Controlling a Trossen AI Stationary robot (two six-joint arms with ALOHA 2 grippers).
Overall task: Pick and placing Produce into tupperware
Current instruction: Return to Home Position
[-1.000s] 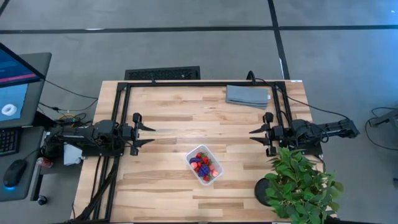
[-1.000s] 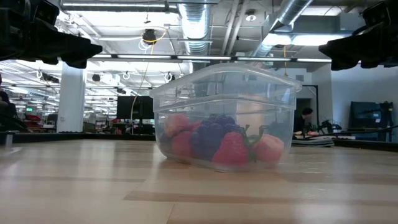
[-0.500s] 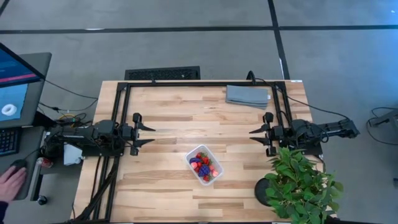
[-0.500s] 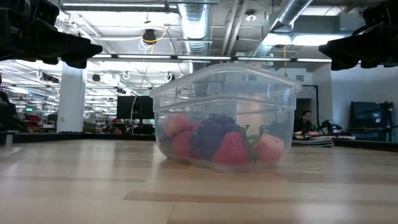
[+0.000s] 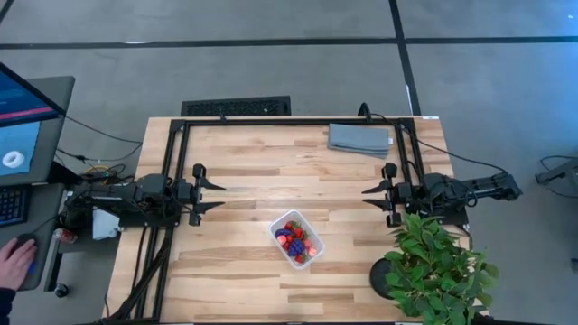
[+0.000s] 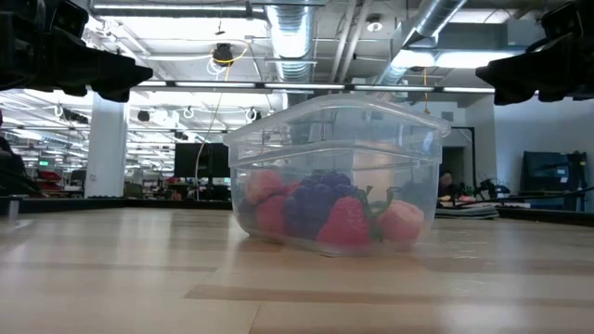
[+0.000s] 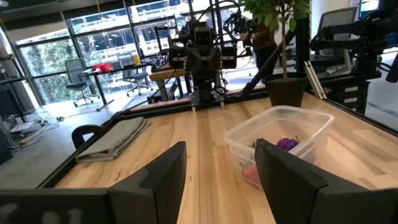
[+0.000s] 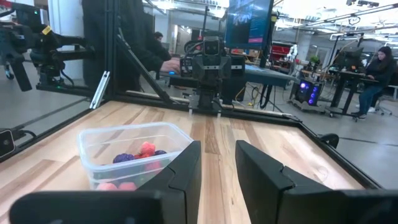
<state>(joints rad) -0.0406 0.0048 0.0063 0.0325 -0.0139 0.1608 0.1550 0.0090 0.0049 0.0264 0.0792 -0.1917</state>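
Tupperware: clear tub, the tupperware [image 5: 297, 239] sits upright w/ no lid on the wood surface [image 5: 253, 153], lower centre of the high view, turned at an angle to the surface's edges. In the low view it fills the middle of the frame.

Produce: all the produce [image 5: 296, 238] in view lies inside the tupperware. It is mostly red pcs, some pink, w/ dark purple near the middle, heaped on the bottom. Exact count can't be told.

Left claw: the left claw [image 5: 222, 195] is at left-centre of the high view, just inside the surface's left side, pointing toward frame right. Its 2 fingers are about half open w/ nothing btwn them. It is well apart from the tupperware.

Right claw: the right claw [image 5: 366, 197] is at right-centre of the high view, pointing toward frame left. Its 2 fingers are parted by a narrower gap and hold nothing. It is also well apart from the tupperware.

Cloth: a folded grey cloth [image 5: 359, 138] lies at the upper right of the surface.

Plant: a potted plant [image 5: 433, 266] stands at the lower right corner of the surface, its leaves just below the right arm.

Person: a hand [image 5: 13, 262] shows at the lower left edge of the high view, off the surface, below a keyboard [image 5: 11, 203].
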